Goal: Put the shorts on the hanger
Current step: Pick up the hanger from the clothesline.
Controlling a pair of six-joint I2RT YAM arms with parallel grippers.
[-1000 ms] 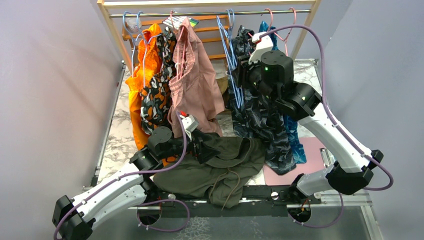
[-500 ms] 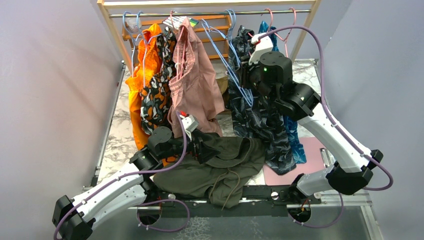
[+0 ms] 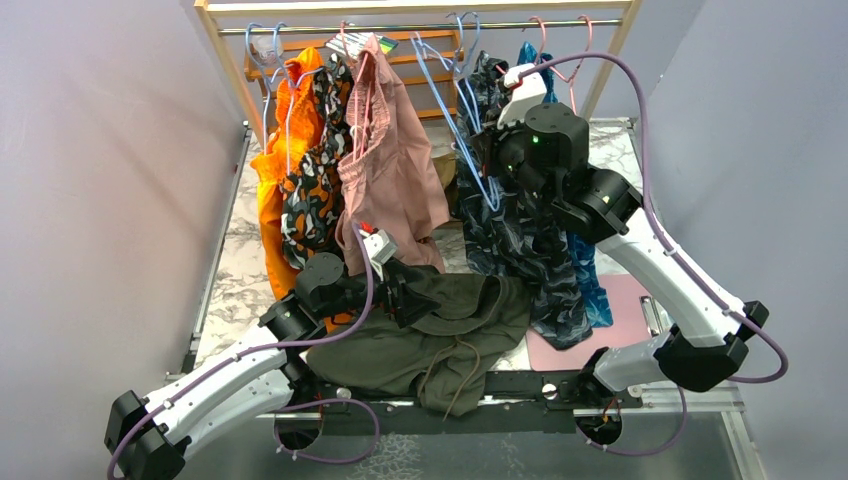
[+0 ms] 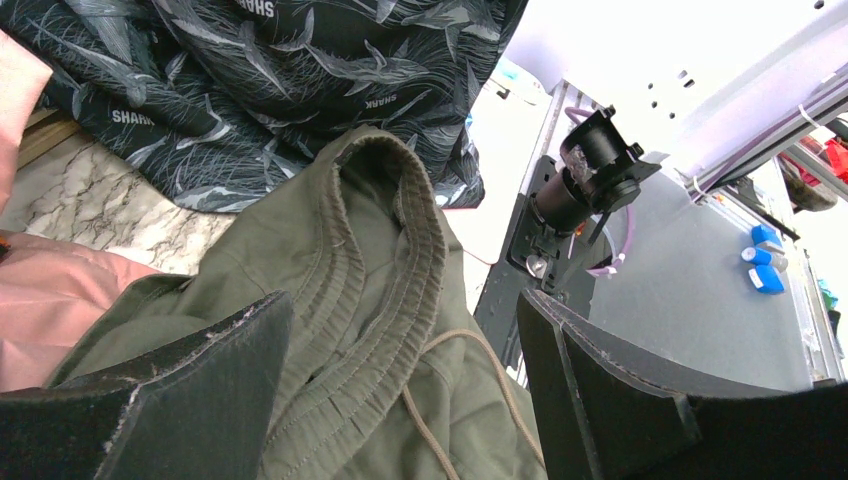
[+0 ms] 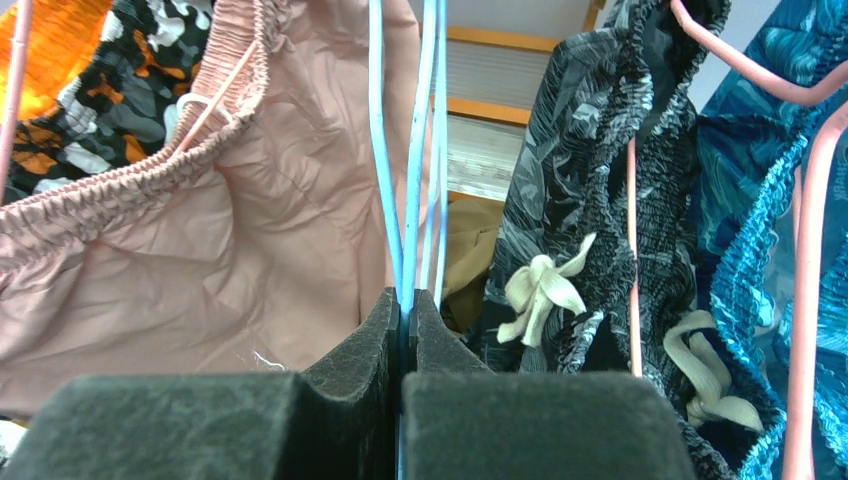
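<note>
Olive-green shorts [image 3: 440, 340] lie in a loose heap on the marble counter [image 3: 235, 270] at its near edge, between the two arm bases, with one fold and the drawstring [image 3: 455, 375] drooping over the front frame. The left pincer [image 3: 410, 295] sits low over the heap. From the left wrist, its jaws stand wide apart on either side of the ribbed elastic waistband of the shorts [image 4: 380, 250], not closed on the cloth; whether the pads [image 4: 200, 390] touch the fabric cannot be told. The tan-green drawstring [image 4: 465, 350] trails between them.

At the back, the right pincer [image 3: 490, 165] reaches up to the clothes rail [image 3: 420, 27], where a cluster of light-blue wire hangers [image 3: 460, 110] hangs at a slant between the dusty-pink shorts [image 3: 395, 160] and the dark grey leaf-print shorts [image 3: 530, 250]. In the right wrist view, the right pincer [image 5: 403, 305] is pressed together on the hanger [image 5: 405, 150], with the blue wire running down into the seam between its dark pads. Beside it are the pink shorts [image 5: 250, 230] on the left and the leaf-print shorts [image 5: 590, 150] on the right, then a pink wire hanger [image 5: 800, 300] carrying a teal garment [image 5: 760, 200]. The hanger and the shorts remain well apart.
</note>
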